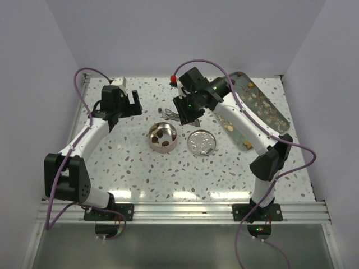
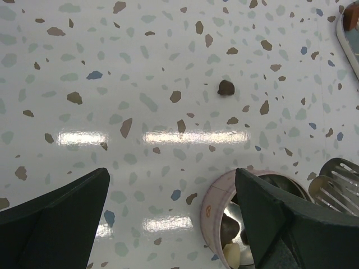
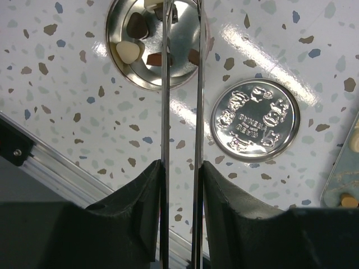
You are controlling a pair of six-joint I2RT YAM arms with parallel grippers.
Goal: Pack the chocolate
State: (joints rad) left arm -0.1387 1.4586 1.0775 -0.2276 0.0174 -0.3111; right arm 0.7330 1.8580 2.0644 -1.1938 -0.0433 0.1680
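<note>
The chocolate shows as small dark and cream lumps [image 3: 136, 25] lying in the round metal tin [image 1: 152, 132]. One dark lump [image 2: 226, 87] lies alone on the tabletop beyond the tin's rim [image 2: 210, 207]. More pieces sit on the long tray [image 1: 263, 109] at the back right. My right gripper [image 3: 180, 165] is shut on metal tongs [image 3: 165, 101], its fingers pressing both arms, with the tips reaching over the tin [image 3: 112, 61]. My left gripper [image 2: 171, 174] hangs open and holds nothing, just left of the tin.
The tin's embossed lid [image 1: 201, 141] lies flat to the right of the tin, also seen as the lid [image 3: 255, 119] in the right wrist view. White walls close in the table on three sides. An aluminium rail [image 1: 185, 210] runs along the near edge.
</note>
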